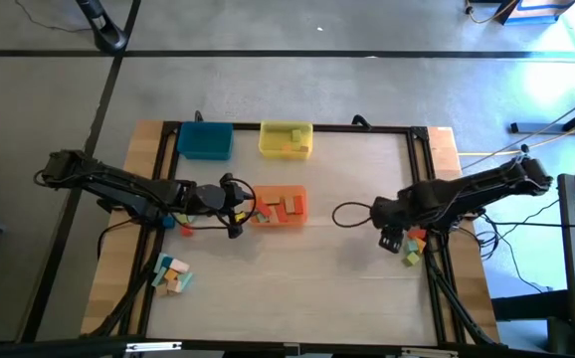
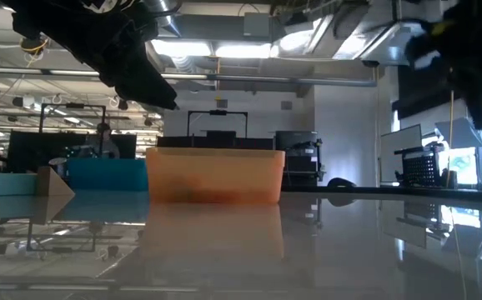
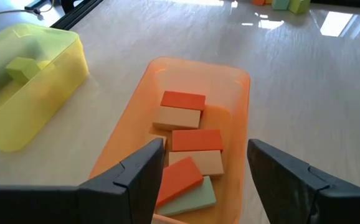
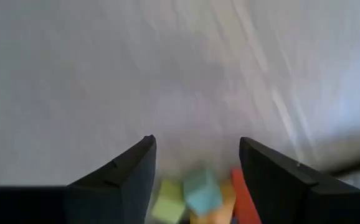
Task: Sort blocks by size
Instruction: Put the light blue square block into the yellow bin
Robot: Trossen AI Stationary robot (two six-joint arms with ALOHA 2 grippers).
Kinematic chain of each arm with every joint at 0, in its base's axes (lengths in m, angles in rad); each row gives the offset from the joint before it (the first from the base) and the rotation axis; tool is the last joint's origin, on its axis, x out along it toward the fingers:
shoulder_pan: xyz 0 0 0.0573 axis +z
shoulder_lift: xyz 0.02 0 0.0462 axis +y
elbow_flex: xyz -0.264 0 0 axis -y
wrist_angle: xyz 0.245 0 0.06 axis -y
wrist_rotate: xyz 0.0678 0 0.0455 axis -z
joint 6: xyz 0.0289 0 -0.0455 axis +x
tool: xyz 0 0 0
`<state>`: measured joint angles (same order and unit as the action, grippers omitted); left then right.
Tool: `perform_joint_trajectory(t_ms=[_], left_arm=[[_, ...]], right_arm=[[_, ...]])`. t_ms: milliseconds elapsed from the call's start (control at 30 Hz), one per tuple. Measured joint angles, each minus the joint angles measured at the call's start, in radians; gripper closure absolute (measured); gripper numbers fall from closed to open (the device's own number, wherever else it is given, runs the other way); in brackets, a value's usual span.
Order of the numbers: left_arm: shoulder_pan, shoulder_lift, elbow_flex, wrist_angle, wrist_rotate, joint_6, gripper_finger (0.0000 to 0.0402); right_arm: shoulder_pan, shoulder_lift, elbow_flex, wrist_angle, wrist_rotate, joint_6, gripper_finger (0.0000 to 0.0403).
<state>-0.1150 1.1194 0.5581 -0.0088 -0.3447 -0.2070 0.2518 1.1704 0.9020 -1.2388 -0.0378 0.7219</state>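
Left tool (image 1: 236,206) hangs spread beside the orange tray (image 1: 297,220) of blocks (image 3: 188,152).

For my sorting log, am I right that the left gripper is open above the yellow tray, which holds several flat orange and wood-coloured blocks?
Not quite: the left gripper is open above the orange tray, not the yellow one. The left wrist view shows the flat orange and wood-coloured blocks lying in that orange tray; the yellow tray stands beside it.
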Motion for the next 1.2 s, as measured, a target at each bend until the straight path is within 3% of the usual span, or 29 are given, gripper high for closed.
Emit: perform_joint_trajectory(t_ms=[233, 433, 633, 833, 1200], left_arm=[[0.0, 0.0, 0.0, -0.001, 0.0, -0.002, 0.0183], [0.0, 0.0, 0.0, -0.001, 0.0, 0.004, 0.0183], [0.0, 0.0, 0.0, -0.002, 0.0, 0.002, 0.0183], [0.0, 0.0, 0.0, -0.001, 0.0, 0.005, 0.0183], [0.0, 0.0, 0.001, 0.003, 0.0, 0.005, 0.0183]], right_arm=[[0.056, 0.129, 0.0, -0.102, -0.136, 0.129, 0.0231], [0.065, 0.236, -0.006, -0.144, -0.21, 0.146, 0.0288], [0.062, 0.287, -0.119, -0.112, -0.341, 0.138, 0.0342], [0.062, 0.287, -0.187, -0.024, -0.307, 0.143, 0.037], [0.062, 0.285, -0.193, 0.093, -0.29, 0.192, 0.0372]])
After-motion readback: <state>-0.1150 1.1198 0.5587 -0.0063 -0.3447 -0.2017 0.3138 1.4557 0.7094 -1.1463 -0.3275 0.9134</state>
